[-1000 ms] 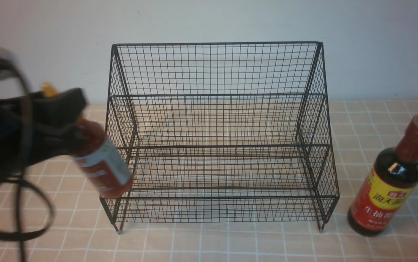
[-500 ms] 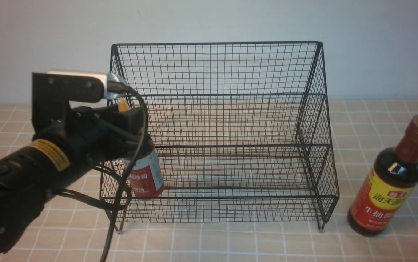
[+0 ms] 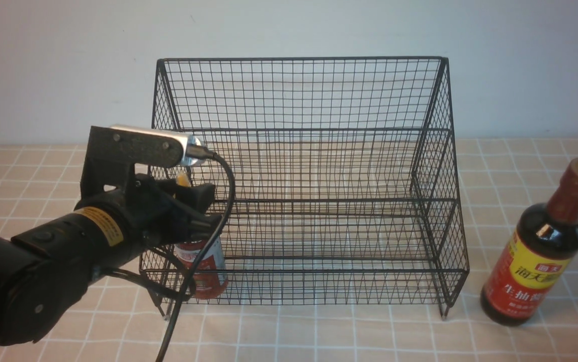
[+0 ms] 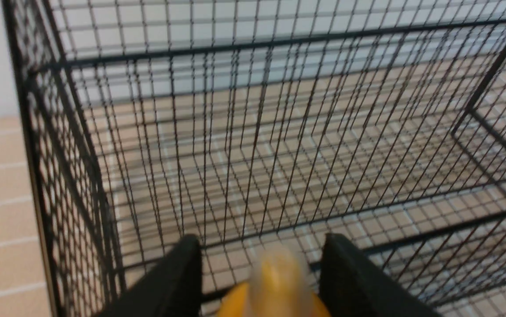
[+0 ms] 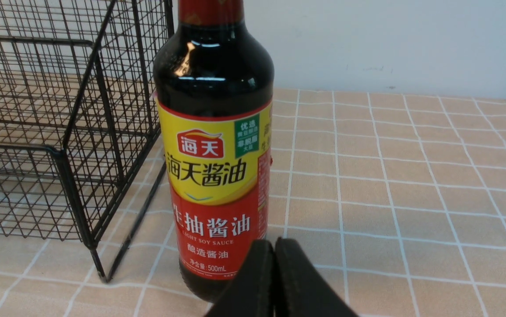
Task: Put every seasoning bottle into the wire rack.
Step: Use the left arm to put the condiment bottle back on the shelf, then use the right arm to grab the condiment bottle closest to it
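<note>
Peach checked cloth (image 3: 319, 332) covers the table under a pale wall (image 3: 67, 60). At centre frame stands the rack (image 3: 299, 95). It holds the red bottle (image 3: 208, 271), upright at the left end of its low front tier, in the lower left of the front view. My left gripper (image 3: 202, 208) sits over that bottle's top. Its fingers (image 4: 178, 273) are closed on the bottle around its yellow-capped top, so I still grip it. The soy bottle (image 3: 540, 251) stands upright on the cloth at the right edge, just outside the rack. My right gripper (image 5: 275, 264) is closed tight and empty, just in front of that bottle's label.
</note>
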You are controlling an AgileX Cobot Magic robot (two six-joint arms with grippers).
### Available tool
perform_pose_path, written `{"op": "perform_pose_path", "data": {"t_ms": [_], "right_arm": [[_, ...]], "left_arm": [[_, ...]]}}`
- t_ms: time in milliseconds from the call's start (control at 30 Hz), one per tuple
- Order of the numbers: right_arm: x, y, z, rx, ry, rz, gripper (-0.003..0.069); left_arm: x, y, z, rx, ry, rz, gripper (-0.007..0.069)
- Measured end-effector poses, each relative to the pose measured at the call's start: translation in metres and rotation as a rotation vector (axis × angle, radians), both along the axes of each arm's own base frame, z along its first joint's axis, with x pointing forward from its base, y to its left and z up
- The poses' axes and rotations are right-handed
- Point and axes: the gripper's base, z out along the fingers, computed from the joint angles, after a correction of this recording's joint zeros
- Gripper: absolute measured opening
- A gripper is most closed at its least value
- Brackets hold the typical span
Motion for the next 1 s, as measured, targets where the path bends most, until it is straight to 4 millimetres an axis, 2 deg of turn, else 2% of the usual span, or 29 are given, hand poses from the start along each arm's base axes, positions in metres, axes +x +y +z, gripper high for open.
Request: {"op": "perform_pose_path", "data": {"t_ms": [133, 267, 367, 400, 467, 533, 600, 700, 733, 800, 900, 1000], "right_arm": [[0.000, 0.000, 0.000, 0.000, 0.000, 0.000, -0.0014], [0.000, 0.000, 0.000, 0.000, 0.000, 0.000, -0.0014], [0.000, 0.000, 0.000, 0.000, 0.000, 0.000, -0.0014], [0.000, 0.000, 0.000, 0.000, 0.000, 0.000, -0.0014], [0.000, 0.000, 0.000, 0.000, 0.000, 0.000, -0.0014], [0.000, 0.000, 0.000, 0.000, 0.000, 0.000, -0.0014], [0.000, 0.000, 0.000, 0.000, 0.000, 0.000, -0.0014], [0.000, 0.000, 0.000, -0.001, 0.000, 0.000, -0.0014], [0.000, 0.000, 0.000, -0.001, 0.000, 0.000, -0.0014], [0.000, 0.000, 0.000, -0.001, 0.000, 0.000, -0.0014], [0.000, 0.000, 0.000, -0.001, 0.000, 0.000, -0.0014], [0.000, 0.000, 0.000, -0.001, 0.000, 0.000, -0.0014]], "left_arm": [[-0.002, 0.001, 0.000, 0.010, 0.019, 0.001, 0.0458], [-0.009, 0.004, 0.008, 0.019, 0.031, 0.002, 0.0486], [-0.019, 0.009, 0.034, 0.021, 0.024, 0.006, 0.0490], [-0.019, 0.009, 0.037, 0.019, 0.021, 0.006, 0.0490], [-0.032, 0.016, 0.061, 0.036, 0.050, 0.012, 0.0479], [-0.046, 0.022, 0.075, 0.059, 0.098, 0.018, 0.0453], [-0.061, 0.029, 0.087, 0.079, 0.142, 0.023, 0.0395], [-0.087, 0.041, 0.103, 0.090, 0.171, 0.029, 0.0252], [-0.102, 0.048, 0.109, 0.081, 0.167, 0.031, 0.0158], [-0.122, 0.056, 0.118, 0.060, 0.137, 0.031, 0.0059], [-0.151, 0.068, 0.132, 0.015, 0.049, 0.030, 0.0005], [-0.170, 0.076, 0.139, -0.017, -0.021, 0.030, -0.0005]]}}
